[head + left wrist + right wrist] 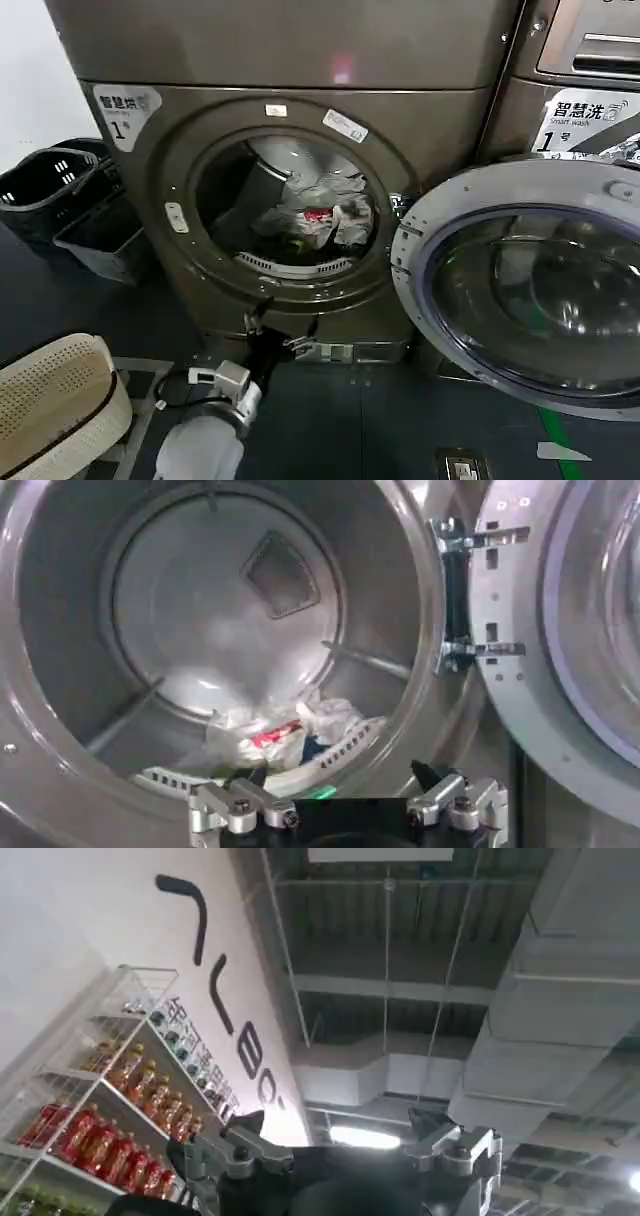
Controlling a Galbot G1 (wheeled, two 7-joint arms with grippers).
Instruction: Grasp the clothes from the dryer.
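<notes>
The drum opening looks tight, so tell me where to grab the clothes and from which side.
Grip the raised, bunched crest of the clothes, near the red piece, where loose folds stand up. Come straight in through the open porthole of the dryer with the left gripper, its fingers open, already facing the drum.

A dark floor [330, 420] holds black baskets [50, 185] and a cream basket [55, 400]. Overhead, ducts [560, 978] cross the ceiling. Shelves [110, 1098] carry what look like bottled drinks.

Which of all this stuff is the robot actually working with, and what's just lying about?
In use:
- bronze-grey front-loading dryer, door open
- grey-white fabric clothes in its drum
- left gripper, open, below the porthole

Lying about:
- black plastic baskets
- cream perforated basket
- neighbouring washer
</notes>
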